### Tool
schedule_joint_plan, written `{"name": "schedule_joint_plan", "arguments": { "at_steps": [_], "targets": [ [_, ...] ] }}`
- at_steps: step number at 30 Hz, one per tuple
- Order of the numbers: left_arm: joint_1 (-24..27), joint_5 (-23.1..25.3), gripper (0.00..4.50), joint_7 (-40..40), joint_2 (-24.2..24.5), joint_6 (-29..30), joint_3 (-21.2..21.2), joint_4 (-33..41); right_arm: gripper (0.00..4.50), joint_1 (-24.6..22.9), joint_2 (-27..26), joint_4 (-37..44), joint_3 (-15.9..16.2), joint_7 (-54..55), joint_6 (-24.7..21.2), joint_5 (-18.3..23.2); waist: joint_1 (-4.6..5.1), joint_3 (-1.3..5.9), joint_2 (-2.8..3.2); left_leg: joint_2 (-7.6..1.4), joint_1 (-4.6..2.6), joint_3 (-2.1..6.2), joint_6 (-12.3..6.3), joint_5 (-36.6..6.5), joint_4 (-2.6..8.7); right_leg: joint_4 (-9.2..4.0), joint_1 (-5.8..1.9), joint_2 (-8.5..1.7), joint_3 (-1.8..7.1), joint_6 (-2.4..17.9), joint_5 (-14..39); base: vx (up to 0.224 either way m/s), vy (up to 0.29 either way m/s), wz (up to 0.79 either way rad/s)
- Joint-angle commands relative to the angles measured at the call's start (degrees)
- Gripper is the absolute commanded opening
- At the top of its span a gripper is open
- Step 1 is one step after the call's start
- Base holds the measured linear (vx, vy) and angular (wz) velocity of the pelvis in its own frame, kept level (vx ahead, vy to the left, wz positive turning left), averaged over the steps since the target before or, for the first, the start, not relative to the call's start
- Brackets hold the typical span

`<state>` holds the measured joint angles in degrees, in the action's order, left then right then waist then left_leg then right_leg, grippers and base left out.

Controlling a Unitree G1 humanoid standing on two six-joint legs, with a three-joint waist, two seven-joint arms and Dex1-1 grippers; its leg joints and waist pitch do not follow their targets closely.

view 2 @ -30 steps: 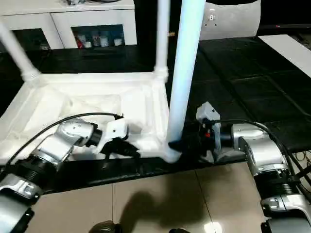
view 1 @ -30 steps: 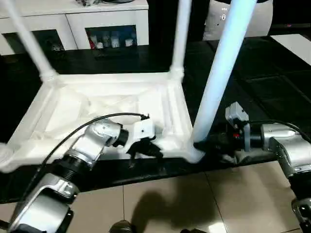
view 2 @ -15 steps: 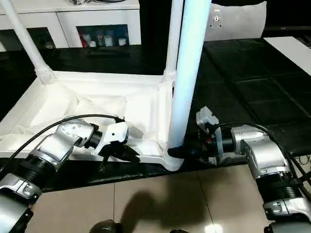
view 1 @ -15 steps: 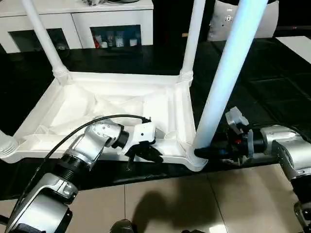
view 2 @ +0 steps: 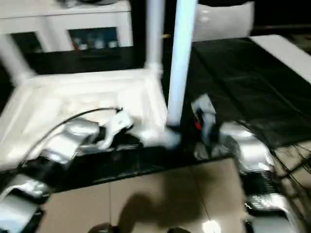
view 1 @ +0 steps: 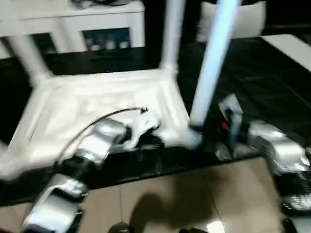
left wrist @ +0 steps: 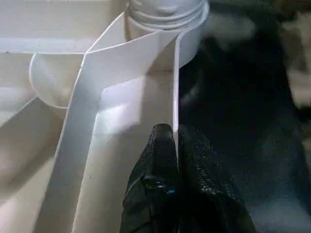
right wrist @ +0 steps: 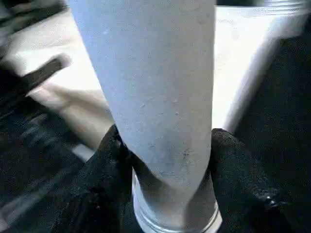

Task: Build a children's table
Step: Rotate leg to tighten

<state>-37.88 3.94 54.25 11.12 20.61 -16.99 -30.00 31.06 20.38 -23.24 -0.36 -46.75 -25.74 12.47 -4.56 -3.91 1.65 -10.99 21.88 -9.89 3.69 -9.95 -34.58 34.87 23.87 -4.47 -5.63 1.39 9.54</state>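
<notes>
The children's table lies upside down, its ribbed white top (view 1: 87, 97) on the black work table. Legs rise from its corner sockets: a far-left one (view 1: 26, 58), a far-right one (view 1: 170, 34) and a near-right one (view 1: 211, 63). My left gripper (view 1: 153, 141) is at the top's front edge, by the near-right corner; in its wrist view the left gripper (left wrist: 175, 136) is shut on the thin rim wall (left wrist: 176, 87). My right gripper (right wrist: 165, 141) clasps the near-right leg (right wrist: 150, 87) just above its socket, one black finger on each side.
The black work table (view 1: 257, 73) stretches away to the right and back. A white cabinet (view 1: 73, 19) with shelves stands behind it. Tiled floor (view 1: 194, 194) lies just in front of the table's near edge. A black cable (view 1: 112, 116) arcs over my left wrist.
The head camera has shifted and the picture is blurred. My right gripper's fingers have closed in on the base of the near-right leg. The left gripper keeps its pinch on the rim.
</notes>
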Motion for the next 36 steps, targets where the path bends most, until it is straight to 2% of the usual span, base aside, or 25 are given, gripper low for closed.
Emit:
{"name": "schedule_joint_plan", "arguments": {
  "at_steps": [1,3,5,6,7,12,13,14,19,21,23,26,27,30,31,32,33,34,35,36],
  "targets": [
    [-3.0,-2.5,0.00,-5.0,-4.5,0.0,1.6,0.4,2.00,1.0,-3.2,-2.8,2.6,5.3,-0.4,-2.2,-0.33,4.44,-1.06,-1.41,-0.24,0.55,-2.79,-9.4,3.63,-5.32,-3.79,-4.00,2.67,8.4,19.6,0.000,0.000,0.00],
    [-3.7,-2.1,0.00,-8.0,-6.0,0.4,2.3,-0.5,2.00,1.5,-4.1,-3.7,2.6,7.3,0.5,-3.3,-0.43,4.51,-1.08,-1.27,-0.44,0.41,-3.45,-8.8,3.47,-5.43,-3.73,-4.02,2.67,8.8,18.7,0.000,0.000,0.00],
    [-3.7,-1.9,0.00,-8.8,-6.9,0.5,2.3,-0.4,2.00,1.7,-4.5,-4.3,2.2,7.0,1.9,-3.0,-0.63,4.61,-1.14,-1.31,-0.22,0.41,-4.30,-7.4,3.45,-5.15,-3.90,-3.92,2.68,8.9,16.9,0.000,0.000,0.00],
    [-3.5,-1.9,0.00,-8.8,-7.2,0.8,2.4,0.1,2.00,1.7,-4.7,-4.4,2.1,6.7,2.1,-2.9,-0.88,4.75,-0.93,-1.33,-0.19,0.39,-4.83,-6.7,3.35,-5.04,-4.00,-4.00,2.68,9.1,15.9,0.000,0.000,0.00],
    [-3.2,-1.7,0.00,-8.3,-7.1,0.8,2.1,0.9,2.50,1.6,-4.8,-4.1,1.8,5.9,1.9,-2.4,-0.97,4.73,-0.89,-1.44,-0.13,0.43,-5.29,-6.1,3.40,-4.90,-3.98,-3.90,2.70,9.5,14.4,0.000,0.000,0.00],
    [-2.4,-0.6,0.00,-6.6,-4.7,-0.7,1.1,1.6,2.85,0.6,-3.6,-2.2,1.7,3.1,2.6,-1.1,-0.89,4.60,-0.64,-1.66,-0.28,0.55,-5.61,-7.5,3.54,-4.91,-3.93,-3.94,2.65,10.1,14.1,0.000,0.000,0.00],
    [-2.4,-0.7,0.00,-6.2,-4.1,-1.2,0.8,1.4,3.06,0.4,-3.2,-2.2,1.9,2.5,3.3,-1.3,-0.88,4.61,-0.69,-1.66,-0.32,0.55,-5.55,-7.9,3.55,-4.88,-3.96,-3.96,2.64,10.2,14.1,0.000,0.000,0.00],
    [-2.3,-0.6,0.00,-4.9,-3.1,-2.2,0.4,1.4,3.12,0.0,-2.1,-1.9,2.3,1.0,3.9,-1.5,-0.91,4.51,-0.50,-1.67,-0.34,0.55,-5.50,-8.1,3.57,-4.90,-3.90,-3.99,2.70,10.3,13.9,0.000,0.000,0.00],
    [-2.0,-0.2,0.00,0.0,0.6,-6.6,-0.7,0.6,3.52,-2.0,2.5,-0.7,3.0,-6.5,6.4,-1.3,-1.06,4.39,-0.47,-1.79,-0.32,0.57,-5.88,-8.8,3.62,-4.81,-3.94,-3.90,2.71,10.6,13.3,0.000,0.000,0.00],
    [-1.9,-0.3,0.00,4.2,2.8,-9.4,-1.5,0.1,3.56,-3.3,5.9,1.2,3.4,-12.1,6.6,-0.6,-1.35,4.30,-0.43,-1.86,-0.39,0.58,-6.06,-9.3,3.61,-4.87,-3.92,-3.94,2.75,10.4,13.9,0.000,0.000,0.00],
    [-2.0,-0.6,0.00,6.5,3.9,-10.7,-2.0,0.0,3.90,-3.6,7.6,1.4,3.7,-14.1,7.1,-0.9,-1.78,4.33,-0.43,-2.01,-0.47,0.57,-6.07,-9.2,3.61,-4.83,-3.82,-3.96,2.75,10.6,13.9,0.000,0.000,0.00],
    [-2.0,-1.4,0.00,12.0,6.3,-13.5,-3.4,0.6,4.00,-3.5,10.5,0.5,4.4,-16.3,9.7,-2.0,-1.94,4.28,-0.63,-2.07,-0.46,0.56,-5.57,-9.1,3.65,-4.73,-3.76,-4.06,2.78,10.8,14.1,0.000,0.000,0.00],
    [-2.0,-1.4,0.00,12.0,6.3,-13.5,-3.4,0.6,4.11,-3.5,10.5,0.5,4.4,-16.3,9.7,-2.0,-2.13,4.28,-0.53,-2.08,-0.52,0.61,-5.56,-9.3,3.65,-4.78,-3.70,-4.14,2.74,10.8,14.5,0.000,0.000,0.00],
    [-1.6,-2.1,0.00,17.6,8.4,-14.4,-5.0,2.1,4.11,-4.6,13.0,2.3,5.7,-22.8,12.0,-0.9,-2.43,4.22,-0.47,-2.17,-0.52,0.50,-5.88,-9.5,3.64,-4.66,-3.71,-4.08,2.84,11.0,14.5,0.000,0.000,0.00],
    [-1.6,-2.1,0.00,18.7,8.8,-14.9,-5.4,2.0,4.11,-5.0,13.5,3.2,6.0,-25.0,11.8,-0.2,-2.56,4.23,-0.87,-2.28,-0.59,0.45,-6.12,-9.7,3.63,-4.67,-3.65,-4.09,2.88,11.1,14.5,0.000,0.000,0.00],
    [-1.6,-2.0,0.00,19.3,9.1,-15.3,-5.7,2.0,4.11,-5.3,13.9,3.8,6.2,-26.4,11.5,0.3,-2.86,4.22,-0.63,-2.40,-0.64,0.54,-6.18,-9.8,3.67,-4.59,-3.63,-4.18,2.88,11.1,15.0,0.000,0.000,0.00],
    [-1.5,-2.0,0.00,20.3,9.5,-15.5,-6.0,2.0,4.11,-5.6,14.3,4.4,6.6,-27.8,11.2,0.8,-2.90,4.20,-0.68,-2.36,-0.52,0.51,-6.22,-9.6,3.66,-4.61,-3.66,-4.16,2.89,11.0,15.1,0.000,0.000,0.00],
    [-1.3,-2.2,0.00,21.8,9.9,-15.7,-6.4,2.2,3.94,-6.0,14.7,5.1,7.1,-29.5,10.6,1.4,-3.11,4.20,-0.84,-2.46,-0.69,0.52,-6.22,-9.8,3.73,-4.71,-3.59,-4.21,2.87,10.8,15.8,0.000,0.000,0.00],
    [-1.2,-2.3,0.00,22.7,10.1,-15.9,-6.5,2.4,3.74,-6.0,14.7,5.3,7.2,-30.2,10.3,1.8,-3.39,4.17,-0.67,-2.54,-0.76,0.55,-6.16,-9.9,3.74,-4.72,-3.47,-4.28,2.93,10.8,16.3,0.000,0.000,0.00],
    [-1.0,-2.6,0.00,23.7,10.4,-16.1,-6.7,2.8,3.74,-6.1,14.7,5.4,7.3,-31.0,9.9,2.3,-3.43,4.16,-0.67,-2.52,-0.76,0.55,-6.13,-10.0,3.75,-4.75,-3.46,-4.25,2.92,10.8,16.5,0.000,0.000,0.00]
  ]
}}
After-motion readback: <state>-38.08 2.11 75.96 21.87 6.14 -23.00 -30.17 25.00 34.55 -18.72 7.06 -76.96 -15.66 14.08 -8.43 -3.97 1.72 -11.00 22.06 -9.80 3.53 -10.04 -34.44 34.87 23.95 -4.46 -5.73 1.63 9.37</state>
